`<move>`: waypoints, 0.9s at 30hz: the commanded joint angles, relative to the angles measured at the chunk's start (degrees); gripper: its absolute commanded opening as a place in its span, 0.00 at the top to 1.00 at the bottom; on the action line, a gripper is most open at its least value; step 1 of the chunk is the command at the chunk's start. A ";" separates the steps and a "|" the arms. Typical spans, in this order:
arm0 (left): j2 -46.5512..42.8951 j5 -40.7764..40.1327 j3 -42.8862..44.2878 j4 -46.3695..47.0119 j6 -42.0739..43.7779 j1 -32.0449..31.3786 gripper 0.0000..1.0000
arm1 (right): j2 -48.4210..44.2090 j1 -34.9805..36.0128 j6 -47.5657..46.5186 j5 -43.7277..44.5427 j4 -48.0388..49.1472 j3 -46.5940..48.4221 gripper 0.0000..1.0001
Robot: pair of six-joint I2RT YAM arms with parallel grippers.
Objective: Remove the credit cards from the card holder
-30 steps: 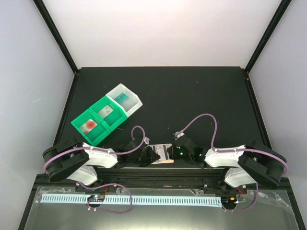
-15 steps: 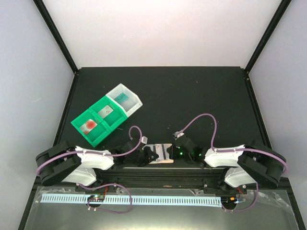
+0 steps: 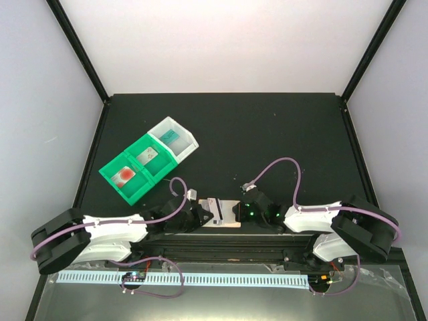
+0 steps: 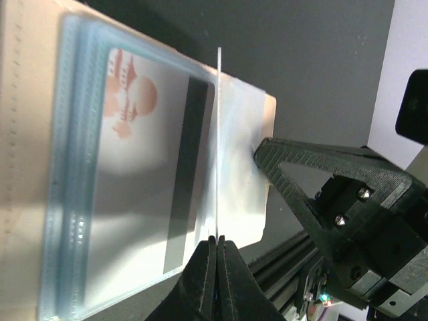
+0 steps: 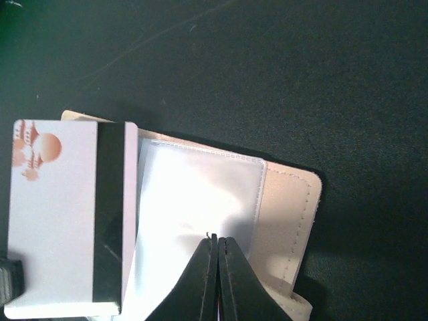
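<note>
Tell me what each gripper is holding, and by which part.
Right gripper: card holder, by its clear sleeve. Left gripper: a thin sheet by its edge; card or sleeve, cannot tell.

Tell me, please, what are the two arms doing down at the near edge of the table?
Both arms are working on the card holder. The right gripper is shut, its tips on a clear pocket, apparently pinning the holder down. The left gripper is shut on a thin sheet seen edge-on; whether it is a card or a sleeve is unclear. A white card with a dark stripe is not yet clear of the holder. Three other cards lie in the green bin and white bin.
</note>
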 commanded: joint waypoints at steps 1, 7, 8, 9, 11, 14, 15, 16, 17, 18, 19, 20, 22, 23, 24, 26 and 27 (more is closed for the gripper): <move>-3.57 -4.53 -0.56 -5.38 1.19 -0.21 0.98 | 0.81 0.07 -1.72 2.16 -8.21 -0.06 0.99; -8.21 -7.35 -0.47 -7.21 6.52 -0.21 0.98 | -3.61 0.09 -4.06 1.29 -13.24 3.57 0.98; -8.72 -7.88 -0.31 -7.61 7.56 -0.21 0.98 | -4.56 0.07 -4.13 1.34 -14.44 4.55 0.98; -9.36 -8.34 -0.14 -7.75 8.53 -0.21 0.98 | -5.53 0.07 -4.28 1.44 -15.58 5.31 0.97; -10.77 -8.94 0.27 -8.43 10.67 -0.19 0.98 | -7.54 0.07 -4.65 1.33 -18.03 6.87 0.93; -13.32 -9.67 1.30 -10.54 15.06 -0.21 0.98 | -10.88 0.07 -5.71 0.82 -21.07 8.49 0.89; -14.29 -9.87 1.71 -11.22 16.73 -0.21 0.98 | -12.18 0.07 -5.81 0.70 -22.23 8.95 0.88; -15.22 -10.11 2.07 -11.85 18.63 -0.21 0.98 | -13.42 0.06 -5.82 0.49 -23.47 9.66 0.87; -16.14 -10.23 2.42 -12.29 20.54 -0.21 0.98 | -14.78 0.05 -5.84 0.24 -24.51 10.26 0.87; -16.91 -10.31 2.61 -12.30 23.45 -0.23 0.98 | -16.06 0.02 -5.56 -0.03 -25.44 10.83 0.86; -17.57 -10.30 2.49 -11.43 26.92 -0.29 0.99 | -17.16 -0.03 -5.29 -0.24 -26.37 11.41 0.84; -18.18 -10.27 2.09 -10.53 29.70 -0.29 0.98 | -18.25 -0.01 -4.77 -0.29 -27.48 12.10 0.82; -19.33 -10.36 1.41 -9.78 34.32 -0.30 0.98 | -20.05 0.03 -3.74 -0.48 -29.52 13.63 0.81; -19.88 -10.34 1.23 -9.35 36.23 -0.30 0.98 | -20.97 0.01 -3.16 -0.73 -30.02 14.19 0.80; -20.36 -10.11 1.08 -8.88 38.11 -0.30 0.98 | -21.70 -0.02 -2.39 -1.04 -30.33 14.68 0.78; -21.17 -8.61 1.11 -7.43 41.76 -0.28 0.98 | -23.02 -0.01 -0.92 -1.70 -31.22 15.89 0.75; -21.34 -7.59 1.15 -6.75 44.21 -0.29 0.98 | -23.24 0.00 -0.88 -2.39 -31.25 16.62 0.73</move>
